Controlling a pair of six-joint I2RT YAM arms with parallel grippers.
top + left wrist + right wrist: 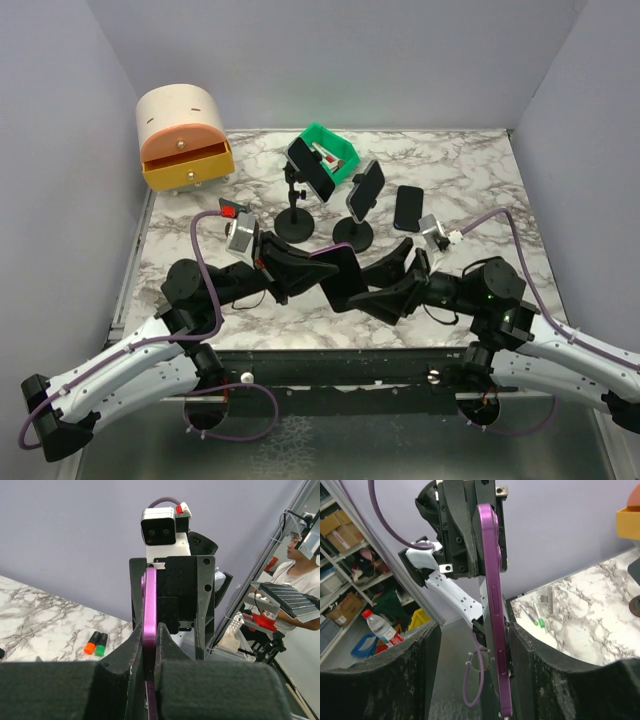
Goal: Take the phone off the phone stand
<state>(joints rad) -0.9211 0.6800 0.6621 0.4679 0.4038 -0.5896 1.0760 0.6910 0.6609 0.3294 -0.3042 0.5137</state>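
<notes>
Top, phone (343, 280): off the stands, between the tips of the left gripper (328, 266) and the right gripper (378, 288).
Top, stands (296, 225): two of them, past the fingers, each with one of the other phones (310, 165) on it.
Left wrist, fingers (134, 650): shut tight on the purple phone's (149, 600) thin edge, one finger on each side.
Left wrist, right gripper (170, 595): just past the phone, facing this way.
Right wrist, fingers (415, 670): wide apart. The phone (492, 605) stands on end between them. It is close to one finger, with a gap at the other. Touching or not, cannot tell.
Right wrist, left gripper (479, 540): clamped on the phone's far end.
</notes>
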